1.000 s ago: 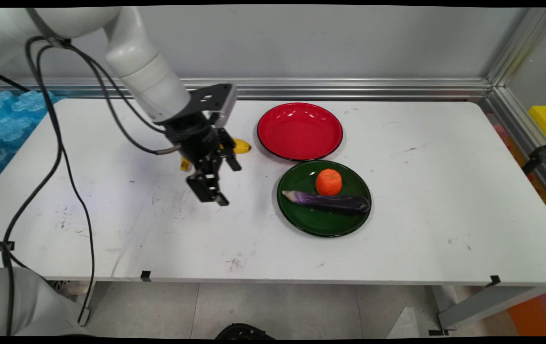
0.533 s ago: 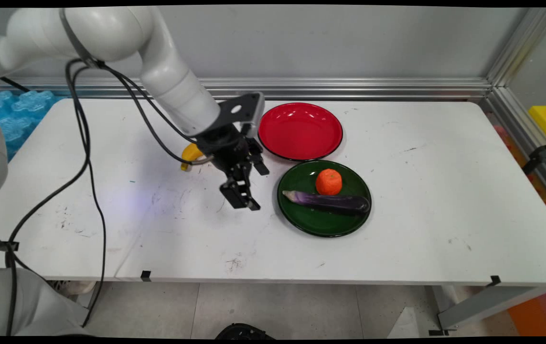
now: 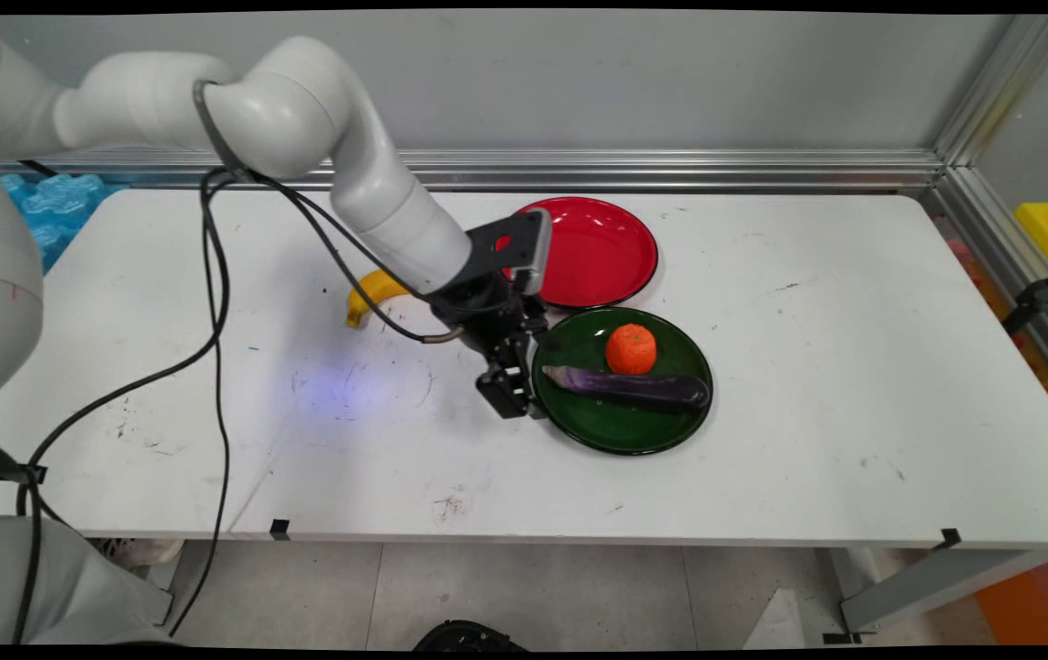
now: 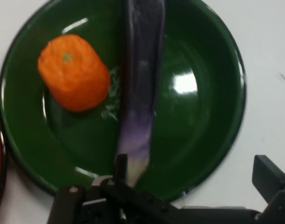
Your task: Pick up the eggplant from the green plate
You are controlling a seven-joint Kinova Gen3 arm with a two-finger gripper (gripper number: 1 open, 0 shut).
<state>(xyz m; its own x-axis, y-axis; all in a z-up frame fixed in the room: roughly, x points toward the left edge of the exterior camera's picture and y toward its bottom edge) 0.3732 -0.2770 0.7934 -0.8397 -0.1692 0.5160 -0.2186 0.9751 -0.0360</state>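
Eggplant (image 3: 631, 386) lay beside an orange (image 3: 631, 349) on the green plate (image 3: 624, 438); the gripper (image 3: 512, 401) hung at the plate's left rim, fingers spread wide, holding nothing.

The scene was evenly and brightly lit from above. White glare was seen on the red plate (image 3: 576, 251) and the green plate (image 4: 212, 93). Soft shadows were cast under the arm. The hand view was slightly blurred.
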